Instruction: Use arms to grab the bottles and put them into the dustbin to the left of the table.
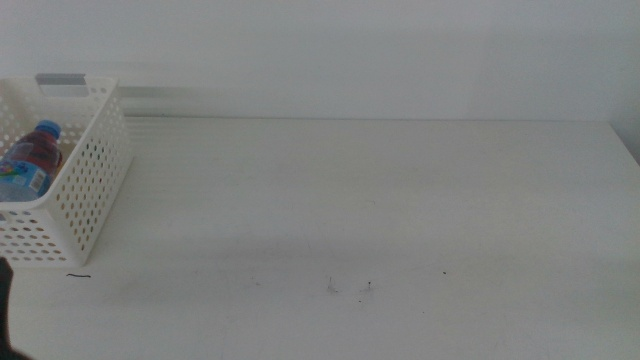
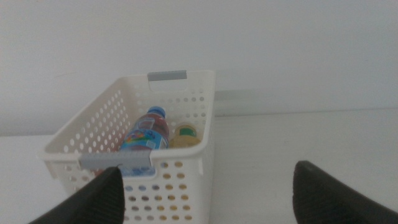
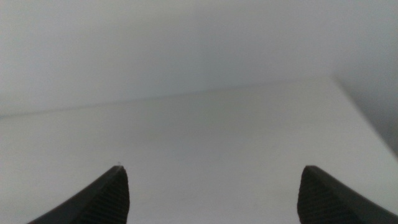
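The white perforated dustbin [image 1: 88, 190] stands at the table's far left, with a grey strip at its rim. Inside it lies the bottle with blue cap and label [image 1: 30, 160]. In the left wrist view the dustbin [image 2: 186, 127] holds that bottle [image 2: 146, 137] and the yellow tea bottle [image 2: 185, 135] beside it. The red cola can does not show. My left gripper [image 2: 205, 193] is open and empty, close in front of the dustbin. My right gripper [image 3: 211, 196] is open and empty over bare table. Neither arm shows clearly in the middle view.
The white table [image 1: 380, 210] shows a few tiny dark specks [image 1: 350, 288] near its front and a short dark mark [image 1: 78, 275] by the dustbin. A plain wall stands behind. A dark shape sits at the bottom left corner [image 1: 4, 320].
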